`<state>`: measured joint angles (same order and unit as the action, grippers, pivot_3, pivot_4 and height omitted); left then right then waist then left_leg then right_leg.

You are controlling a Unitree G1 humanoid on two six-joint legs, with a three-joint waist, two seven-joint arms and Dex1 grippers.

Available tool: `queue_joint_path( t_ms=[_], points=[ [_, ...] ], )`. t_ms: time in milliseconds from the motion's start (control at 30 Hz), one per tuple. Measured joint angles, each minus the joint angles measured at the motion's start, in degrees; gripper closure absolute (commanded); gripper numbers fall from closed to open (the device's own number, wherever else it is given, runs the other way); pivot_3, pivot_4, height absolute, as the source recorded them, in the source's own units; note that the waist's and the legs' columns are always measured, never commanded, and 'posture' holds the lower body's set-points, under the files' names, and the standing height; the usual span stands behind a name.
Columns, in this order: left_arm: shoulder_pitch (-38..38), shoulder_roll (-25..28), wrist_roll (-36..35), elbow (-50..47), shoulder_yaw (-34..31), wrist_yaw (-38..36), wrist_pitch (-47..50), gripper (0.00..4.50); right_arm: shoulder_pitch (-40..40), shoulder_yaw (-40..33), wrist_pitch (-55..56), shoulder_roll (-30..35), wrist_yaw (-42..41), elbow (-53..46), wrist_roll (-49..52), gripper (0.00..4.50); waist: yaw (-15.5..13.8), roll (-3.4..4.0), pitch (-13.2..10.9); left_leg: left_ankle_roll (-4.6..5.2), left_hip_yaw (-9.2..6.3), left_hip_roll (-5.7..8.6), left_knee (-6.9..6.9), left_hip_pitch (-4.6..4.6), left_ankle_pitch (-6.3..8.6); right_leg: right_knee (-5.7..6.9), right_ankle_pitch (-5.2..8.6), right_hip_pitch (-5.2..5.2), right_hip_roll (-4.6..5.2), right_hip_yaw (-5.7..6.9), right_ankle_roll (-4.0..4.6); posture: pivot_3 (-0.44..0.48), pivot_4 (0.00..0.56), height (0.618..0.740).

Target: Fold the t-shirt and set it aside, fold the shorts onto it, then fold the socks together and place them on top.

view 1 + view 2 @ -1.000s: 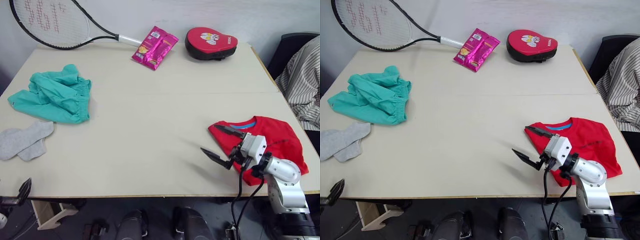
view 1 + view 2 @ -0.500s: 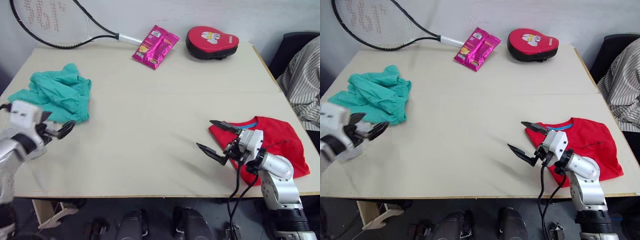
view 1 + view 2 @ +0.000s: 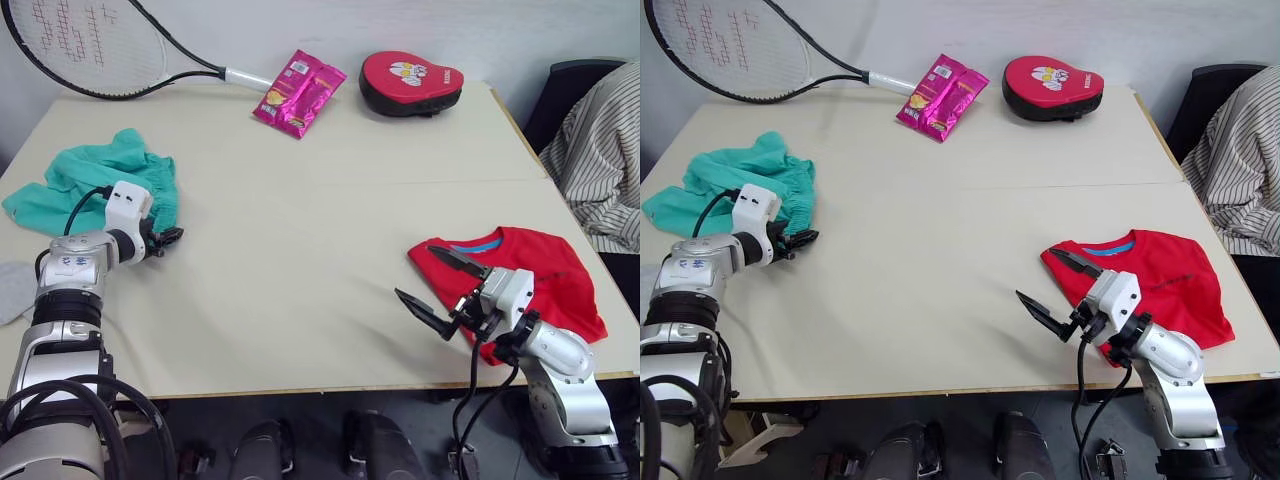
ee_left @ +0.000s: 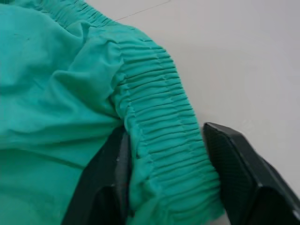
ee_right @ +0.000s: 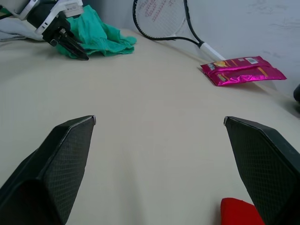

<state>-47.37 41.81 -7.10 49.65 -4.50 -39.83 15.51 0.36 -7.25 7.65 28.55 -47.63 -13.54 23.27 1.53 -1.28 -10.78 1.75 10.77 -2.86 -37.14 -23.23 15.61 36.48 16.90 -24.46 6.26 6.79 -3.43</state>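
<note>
The shorts [image 3: 95, 190] lie crumpled on the tabletop [image 3: 300, 220], their long axis running sideways from the left gripper [image 3: 165, 238] out toward the tabletop's left edge, the gathered waistband end nearest that gripper. The t-shirt [image 3: 520, 280] lies folded just behind the right gripper [image 3: 432, 282], collar toward the far side, long axis across the tabletop. One sock [image 3: 12, 290] peeks in on the left side of the left arm.

Half a second ago the left gripper was nearer the front edge, short of the shorts; now it has reached their waistband corner. The right gripper has barely moved, and its fingers stay spread wide over bare tabletop, holding nothing.

The left wrist view shows what the head views cannot: the two black fingers [image 4: 112, 187] straddle the ribbed elastic band, one on each side of the cloth, close against it but not visibly pinching it yet. The right wrist view looks across the tabletop to the left gripper at the shorts, with a racket [image 5: 164, 21] and a pink packet [image 5: 241, 70] beyond, and a red corner of the t-shirt beside its own finger.
</note>
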Motion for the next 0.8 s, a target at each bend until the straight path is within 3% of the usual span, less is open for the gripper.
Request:
queue_joint_path(
  t_ms=[133, 167, 267, 400, 633, 800],
  points=[
    [0.42, -3.39, -5.18, -9.79, -1.20, -8.05, -0.09, 4.40, 0.59, -0.03, -0.03, 0.19, 0.04, -0.09, -0.10, 0.00, -0.42, -0.07, -0.04, 0.26, -0.04, 0.07, -0.06, -0.05, -0.17, 0.10, 0.01, -0.02, 0.10, 0.02, 0.02, 0.000, 0.150, 0.740],
    [0.38, -4.21, -6.30, -13.44, -0.84, -9.98, 0.71, 4.48, 0.57, -0.02, -0.03, 0.20, 0.02, -0.12, -0.10, 0.00, -0.50, -0.07, -0.04, 0.31, -0.04, 0.09, -0.08, -0.06, -0.19, 0.10, 0.01, -0.01, 0.10, 0.01, 0.02, 0.000, 0.150, 0.740],
    [0.32, -6.54, -8.24, -23.19, 2.55, -15.15, 3.96, 4.48, 0.99, -0.38, -0.03, 1.05, -0.24, -0.22, -0.08, 0.00, -0.61, -0.07, -0.04, 0.37, 0.00, 0.13, -0.14, -0.05, -0.22, 0.12, 0.01, 0.01, 0.08, -0.04, 0.01, 0.000, 0.150, 0.740],
    [0.53, -13.48, -9.56, -32.67, 9.19, -19.11, 8.06, 4.48, 1.60, -2.41, -0.03, 2.66, -0.38, -0.38, 0.00, 0.00, -1.24, -0.07, -0.04, 0.40, 0.01, 0.12, -0.28, -0.04, -0.23, 0.21, 0.01, 0.02, 0.02, -0.09, -0.01, 0.000, 0.150, 0.740],
    [1.02, -23.73, -6.22, -34.86, 19.87, -19.68, 7.50, 4.48, 4.42, -4.38, -0.50, 3.78, 0.21, -1.73, -0.17, 0.00, -1.44, -0.07, -0.04, 0.40, 0.00, 0.09, -0.37, -0.02, -0.25, 0.32, 0.01, 0.01, -0.01, -0.15, -0.01, 0.000, 0.150, 0.740],
    [1.69, -28.07, -5.69, -33.91, 22.22, -19.21, 7.27, 3.03, 6.87, -5.97, -1.47, 5.21, 1.12, -3.76, -0.90, 0.00, -1.34, -0.06, -0.03, 0.46, -0.06, 0.07, -0.43, -0.03, -0.21, 0.33, 0.02, 0.02, 0.04, -0.14, -0.01, 0.000, 0.150, 0.740]
  ],
)
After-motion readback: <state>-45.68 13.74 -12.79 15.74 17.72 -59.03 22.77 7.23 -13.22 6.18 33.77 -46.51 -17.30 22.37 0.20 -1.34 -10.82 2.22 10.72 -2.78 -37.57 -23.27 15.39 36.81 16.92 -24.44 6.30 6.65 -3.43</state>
